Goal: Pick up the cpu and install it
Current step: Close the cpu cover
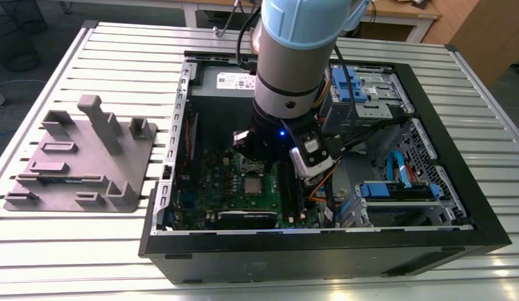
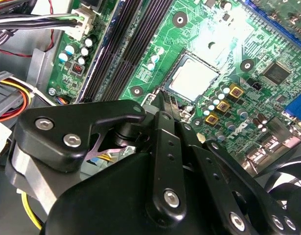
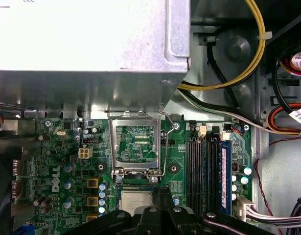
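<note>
Cpu (image 1: pixel 253 185), small silvery square chip, lies in green motherboard (image 1: pixel 207 183) socket, 6 o'clock of arm wrist in exterior view. First wrist view adds open hinged metal frame (image 3: pixel 135 144). Black gripper (image 2: pixel 163 98) narrow, empty. Grey box's white label (image 1: pixel 236 80) unreadable.

Cpu (image 2: pixel 193 78): showed silvery-grey top, pale rim.
Motherboard (image 3: pixel 42 161): was green.
Gripper (image 2: pixel 163 98): was black.
Drive brackets (image 1: pixel 344 81): were blue.
Table (image 1: pixel 117 63): was pale grey, ribbed in stripes.

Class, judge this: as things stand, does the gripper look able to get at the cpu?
Probably yes: the cpu lies uncovered on the motherboard, the socket frame is swung back off it, and the gripper hangs close beside it with nothing between.
</note>
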Robot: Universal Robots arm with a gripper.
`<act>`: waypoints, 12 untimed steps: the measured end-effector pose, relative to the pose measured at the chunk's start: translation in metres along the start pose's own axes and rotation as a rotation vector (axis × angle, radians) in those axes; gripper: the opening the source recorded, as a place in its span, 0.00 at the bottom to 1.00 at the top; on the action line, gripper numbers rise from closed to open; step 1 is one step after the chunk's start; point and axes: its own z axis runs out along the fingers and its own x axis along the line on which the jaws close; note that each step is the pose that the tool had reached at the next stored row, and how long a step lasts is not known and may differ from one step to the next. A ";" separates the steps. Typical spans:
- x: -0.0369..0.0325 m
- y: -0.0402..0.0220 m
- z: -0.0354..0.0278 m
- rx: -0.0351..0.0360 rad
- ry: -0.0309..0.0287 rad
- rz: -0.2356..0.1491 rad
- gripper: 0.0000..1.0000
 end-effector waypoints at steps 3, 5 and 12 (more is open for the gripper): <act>0.0000 0.0007 0.0002 0.0000 0.0000 0.000 0.11; 0.0000 0.0010 0.0004 -0.0001 -0.0001 0.000 0.11; -0.0029 0.0031 0.0021 0.0000 0.0002 -0.001 0.11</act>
